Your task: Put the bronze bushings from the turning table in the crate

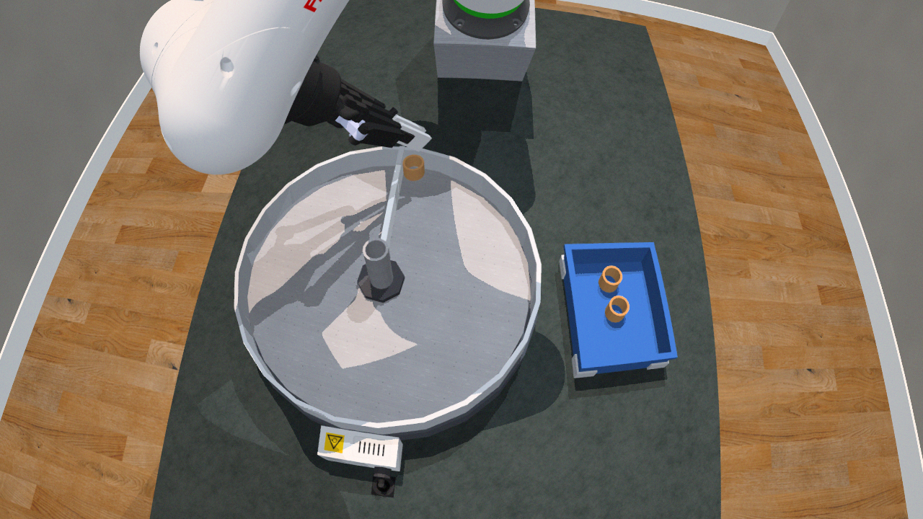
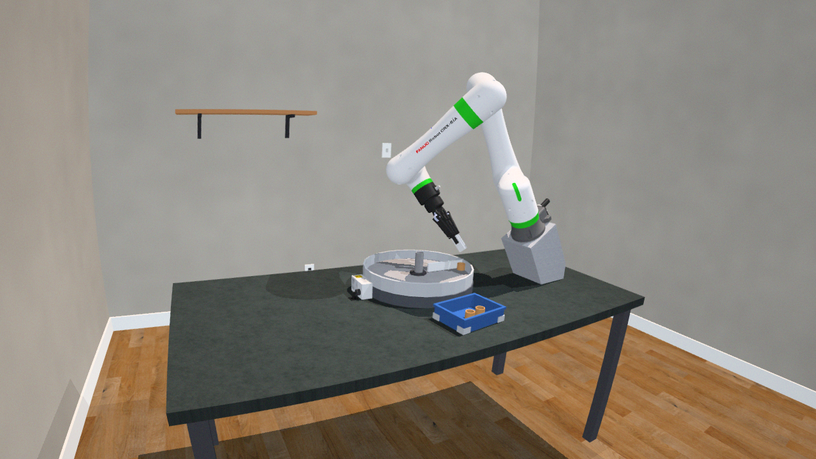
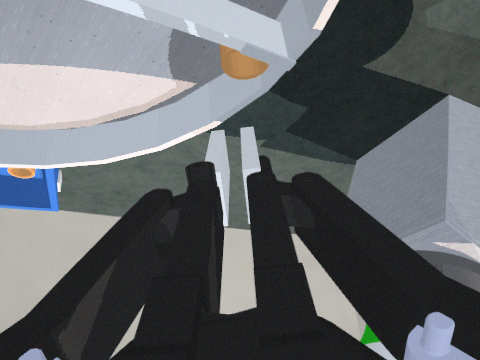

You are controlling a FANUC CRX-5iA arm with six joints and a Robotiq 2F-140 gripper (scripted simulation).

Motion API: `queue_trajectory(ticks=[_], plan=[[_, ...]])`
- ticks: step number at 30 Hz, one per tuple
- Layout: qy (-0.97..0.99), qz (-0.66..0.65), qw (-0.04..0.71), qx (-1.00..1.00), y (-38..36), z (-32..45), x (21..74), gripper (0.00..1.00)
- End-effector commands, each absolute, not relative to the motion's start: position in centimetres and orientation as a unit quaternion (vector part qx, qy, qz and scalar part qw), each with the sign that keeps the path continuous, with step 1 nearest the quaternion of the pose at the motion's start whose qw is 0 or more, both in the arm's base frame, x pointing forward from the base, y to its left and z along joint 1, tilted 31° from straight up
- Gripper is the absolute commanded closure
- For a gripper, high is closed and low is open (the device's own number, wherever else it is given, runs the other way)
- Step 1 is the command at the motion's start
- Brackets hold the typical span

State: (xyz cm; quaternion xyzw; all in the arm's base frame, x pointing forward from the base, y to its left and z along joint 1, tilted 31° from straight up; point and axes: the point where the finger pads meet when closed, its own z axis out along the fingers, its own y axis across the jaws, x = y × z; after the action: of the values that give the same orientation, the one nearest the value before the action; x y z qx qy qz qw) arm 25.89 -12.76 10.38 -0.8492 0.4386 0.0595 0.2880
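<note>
The turning table looks like brushed grey metal, its floor finely streaked, its rim smooth. The bushings in the crate have a smooth, bronze-coloured metallic look. The crate looks like smooth blue plastic. The table has a matt, mottled dark surface. The arm wears a smooth, softly glossy white shell; the fingers have smooth, pale tips. The floor looks like grained wooden planks.

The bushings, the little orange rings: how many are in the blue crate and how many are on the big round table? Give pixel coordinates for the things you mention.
Bushings in the blue crate (image 1: 570, 309) (image 2: 463, 324) (image 3: 53, 192): 2
Bushings on the turning table (image 1: 536, 258) (image 2: 419, 288) (image 3: 115, 142): 1
Total: 3
</note>
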Motion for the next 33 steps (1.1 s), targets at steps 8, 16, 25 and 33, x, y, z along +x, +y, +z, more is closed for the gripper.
queue_trajectory(ticks=[8,16,25,33], plan=[[0.439,0.059,0.288,-0.849,-12.8,9.3,26.6,0.94],[0.439,0.059,0.288,-0.849,-12.9,8.0,27.3,0.94],[0.439,0.059,0.288,-0.849,-12.9,7.1,27.9,0.94],[0.439,0.059,0.288,-0.849,-13.0,6.5,28.2,0.94]])
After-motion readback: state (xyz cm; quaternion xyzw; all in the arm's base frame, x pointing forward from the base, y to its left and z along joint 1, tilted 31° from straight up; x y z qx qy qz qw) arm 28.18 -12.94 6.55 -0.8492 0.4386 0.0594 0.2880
